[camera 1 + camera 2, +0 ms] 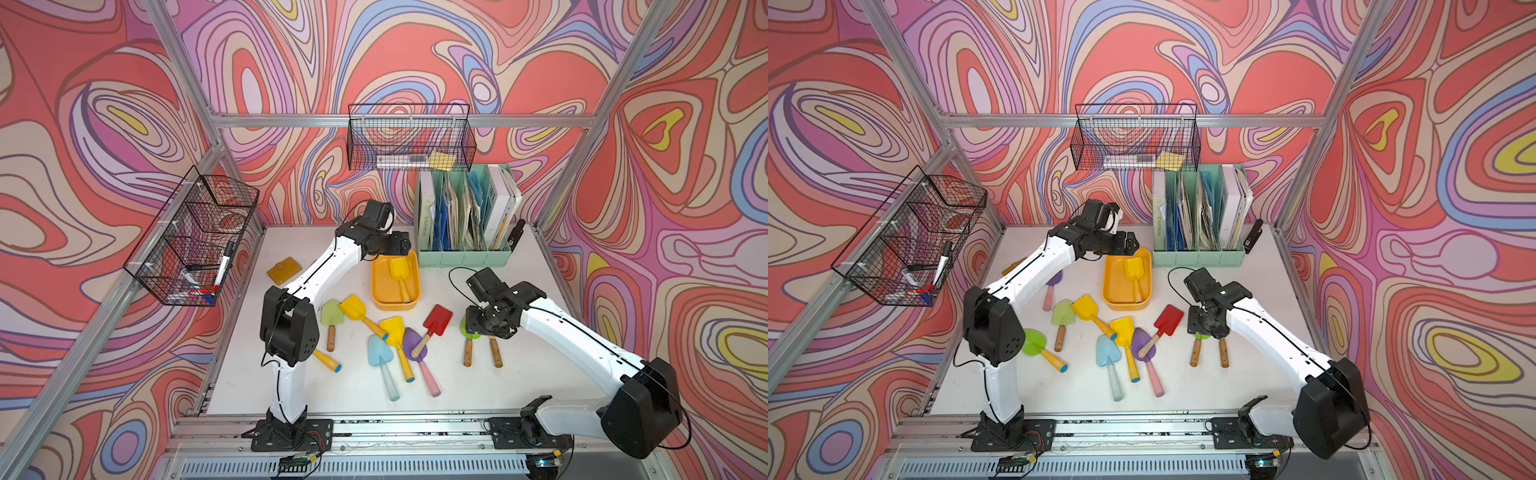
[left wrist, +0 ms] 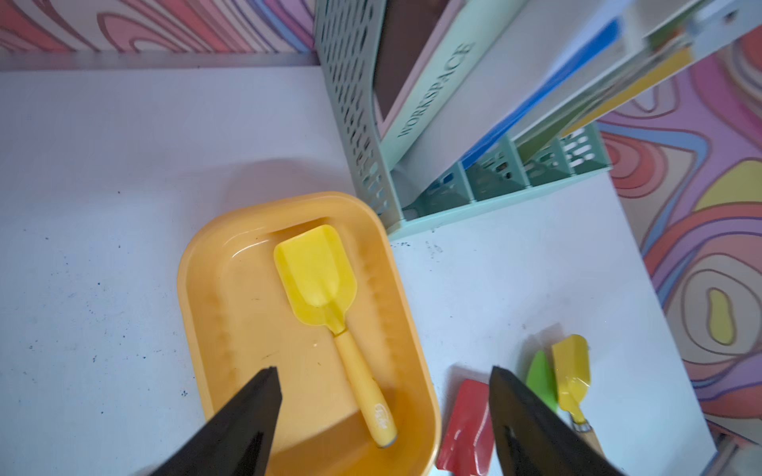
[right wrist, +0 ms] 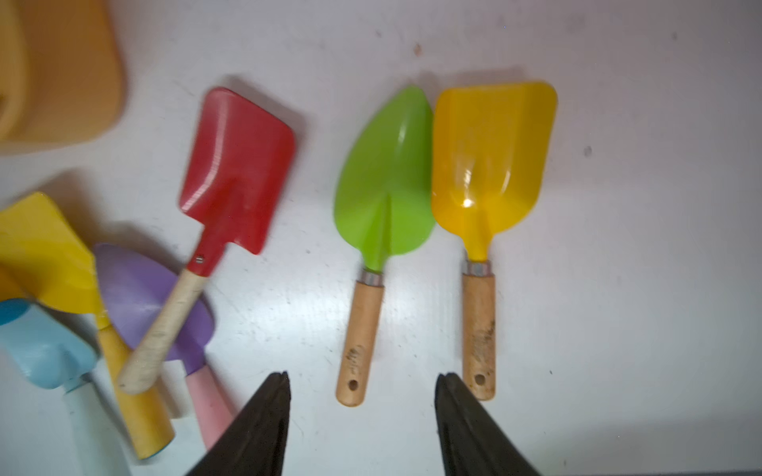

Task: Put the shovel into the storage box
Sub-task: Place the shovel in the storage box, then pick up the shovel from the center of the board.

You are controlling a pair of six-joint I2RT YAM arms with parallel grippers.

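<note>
Shovel [image 2: 317, 280]: yellow plastic, lying flat inside the storage box [image 2: 185, 288] with its blade toward the file organizer [image 2: 358, 123] and its handle running toward the opposite short end.
Storage box in both top views [image 1: 395, 306] [image 1: 1125, 306]: a yellow-orange tub on the white table [image 1: 519, 374], one short end just beside the mint-green organizer. It holds that single shovel.
Left gripper [image 2: 382, 371]: above the box, jaws spread wide with nothing clamped. The shovel's handle lies below the gap, free of both fingers.
Right gripper [image 3: 363, 376]: jaws apart and empty, hovering over the table above the handle end of the green shovel [image 3: 385, 177].
Green shovel: pointed blade, wooden handle, flat on the table. Its blade edge touches the blade of the orange-yellow shovel [image 3: 490, 165] beside it, and their handles run parallel.
Red shovel [image 3: 239, 165]: near the green one but apart from it, its pale handle resting across the purple blade [image 3: 132, 296].
Other shovels: a loose cluster on the table in front of the box — yellow, light blue and pale green among them.
</note>
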